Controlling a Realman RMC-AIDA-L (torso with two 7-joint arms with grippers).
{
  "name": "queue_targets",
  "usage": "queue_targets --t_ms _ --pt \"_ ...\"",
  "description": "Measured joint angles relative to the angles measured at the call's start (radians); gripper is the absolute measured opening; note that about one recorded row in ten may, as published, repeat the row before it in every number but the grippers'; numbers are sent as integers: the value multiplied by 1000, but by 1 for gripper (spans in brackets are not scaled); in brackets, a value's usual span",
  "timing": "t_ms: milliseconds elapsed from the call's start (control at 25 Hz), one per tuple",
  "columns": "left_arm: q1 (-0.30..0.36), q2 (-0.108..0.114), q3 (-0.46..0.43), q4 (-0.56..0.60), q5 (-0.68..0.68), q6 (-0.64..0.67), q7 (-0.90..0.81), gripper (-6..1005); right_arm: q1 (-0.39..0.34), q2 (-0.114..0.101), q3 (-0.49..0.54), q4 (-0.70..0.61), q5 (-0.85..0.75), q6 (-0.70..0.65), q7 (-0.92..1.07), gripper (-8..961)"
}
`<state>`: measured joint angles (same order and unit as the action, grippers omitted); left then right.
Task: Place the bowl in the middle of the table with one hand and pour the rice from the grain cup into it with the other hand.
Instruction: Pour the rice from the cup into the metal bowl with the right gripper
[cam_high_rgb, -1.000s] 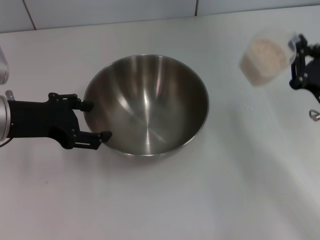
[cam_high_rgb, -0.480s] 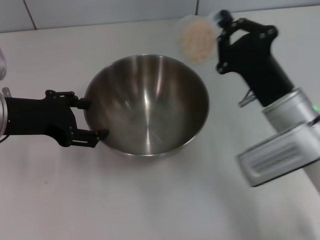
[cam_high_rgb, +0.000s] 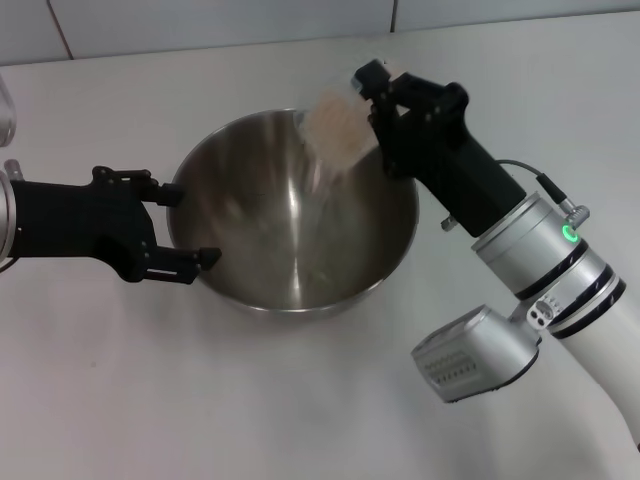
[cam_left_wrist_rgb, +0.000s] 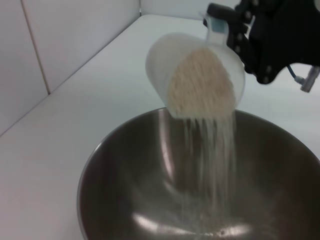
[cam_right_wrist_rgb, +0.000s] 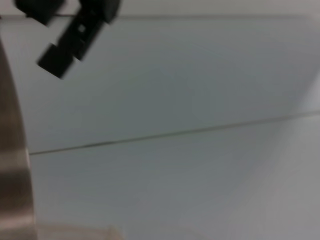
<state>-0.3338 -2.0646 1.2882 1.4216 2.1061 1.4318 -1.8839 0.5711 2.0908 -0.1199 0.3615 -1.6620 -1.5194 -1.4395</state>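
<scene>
The steel bowl stands mid-table on the white table. My left gripper is open at the bowl's left outer wall, one finger behind and one in front. My right gripper is shut on the clear grain cup, held tilted above the bowl's far rim. Rice streams from it into the bowl. In the left wrist view the tipped cup shows the rice falling into the bowl, with the right gripper behind it.
The right arm reaches in over the table's right side. A tiled wall runs along the back. The right wrist view shows the bowl's wall, a black gripper part and wall tiles.
My right arm has swung in from the right with the cup, brought it over the bowl's far rim and tipped it; rice now pours. The left gripper has barely moved.
</scene>
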Motion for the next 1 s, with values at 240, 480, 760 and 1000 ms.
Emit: queue_targets --t_ms 240,480,760,1000 --pt "-7 2 0 12 1 5 -11 851 -8 1 -2 1 -70 13 -141 35" --pt "-9 2 0 16 2 8 -21 850 -15 2 -7 16 -89 18 -356 39" --pt "-10 2 1 16 2 8 -23 850 -15 2 1 47 -91 57 -584 44" --pt "-17 1 2 16 1 8 -23 850 -7 2 8 59 -97 120 -870 49"
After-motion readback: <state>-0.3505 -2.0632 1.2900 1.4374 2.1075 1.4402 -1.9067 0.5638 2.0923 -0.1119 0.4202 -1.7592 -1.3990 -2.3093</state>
